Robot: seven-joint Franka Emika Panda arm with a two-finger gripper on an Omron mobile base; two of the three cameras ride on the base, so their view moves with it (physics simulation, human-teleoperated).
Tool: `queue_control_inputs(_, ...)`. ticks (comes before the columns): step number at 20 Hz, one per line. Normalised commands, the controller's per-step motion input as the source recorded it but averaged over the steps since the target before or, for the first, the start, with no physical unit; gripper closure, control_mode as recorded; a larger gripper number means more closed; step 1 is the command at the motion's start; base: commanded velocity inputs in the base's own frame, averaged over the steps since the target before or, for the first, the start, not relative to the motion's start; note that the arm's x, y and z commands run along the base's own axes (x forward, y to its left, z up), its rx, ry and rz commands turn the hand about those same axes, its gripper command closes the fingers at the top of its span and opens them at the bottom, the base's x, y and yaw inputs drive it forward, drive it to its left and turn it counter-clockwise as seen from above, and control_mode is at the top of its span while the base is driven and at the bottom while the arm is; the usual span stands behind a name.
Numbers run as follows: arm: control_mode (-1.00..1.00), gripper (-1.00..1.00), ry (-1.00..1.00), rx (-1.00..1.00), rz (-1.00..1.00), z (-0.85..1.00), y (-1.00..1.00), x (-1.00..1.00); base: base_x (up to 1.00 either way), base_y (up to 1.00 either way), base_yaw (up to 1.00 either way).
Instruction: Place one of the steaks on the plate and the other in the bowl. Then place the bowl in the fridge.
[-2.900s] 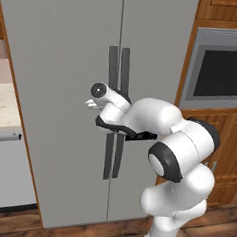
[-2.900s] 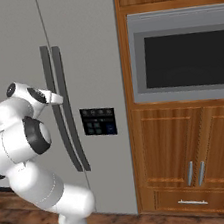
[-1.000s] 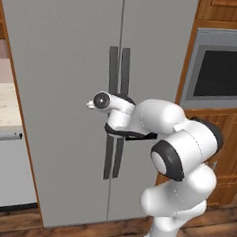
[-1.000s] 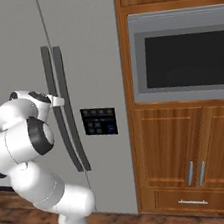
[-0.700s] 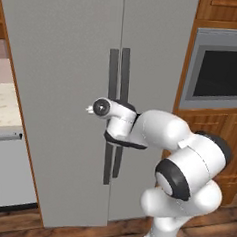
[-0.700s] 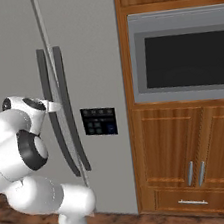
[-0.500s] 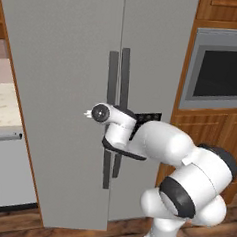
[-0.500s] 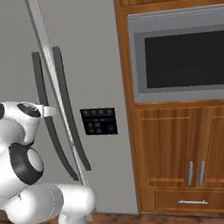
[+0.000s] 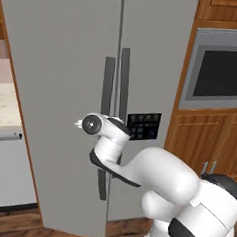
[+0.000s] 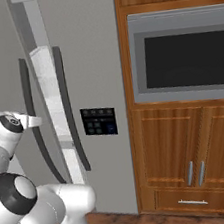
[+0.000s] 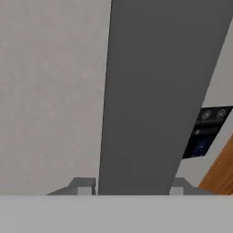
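Door-opening was the step in hand, by my reading: the fridge [image 9: 62, 86] stood tall and grey in front of the base, and its left door had swung a little way out, its white inner edge [image 10: 53, 107] showing in the right base view between the two dark bar handles. The hand [image 11: 132, 186] sat at the left door's handle [image 9: 106, 114], and in the hand view that dark bar ran up between the two finger tips [image 11: 82, 185], one on each side, so the hand looked pinched around it (whether the pads truly pressed the bar or only bracketed it, I could not tell). The handle's long axis stood vertical, bowed slightly along its length, and the door pointed its free edge out toward the robot, hinged on its far left side. Beside it the right door stayed flush, with the small black control panel [image 9: 143, 126] on its face and the built-in oven [image 10: 187, 58] in the wooden cabinetry further right. A strip of pale counter [image 9: 3, 112] showed to the left of the fridge. As a judgement, the next move called for a continued pull along an arc about the hinge, wide enough for a bowl to pass, with the grip kept square to the bar so it did not slip off.
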Motion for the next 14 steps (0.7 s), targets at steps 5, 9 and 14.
queue_control_inputs(5, -1.0, 1.0, 0.15, -0.04, 0.0, -0.08, 0.68, -0.56, 0.0, 0.0, 0.0)
queue_control_inputs(9, -1.0, 1.0, 0.18, -0.05, 0.0, -0.08, 0.77, -0.54, 0.0, 0.0, 0.0)
queue_control_inputs(14, -1.0, 1.0, 0.13, -0.1, 0.01, -0.14, 0.79, -0.42, 0.0, 0.0, 0.0)
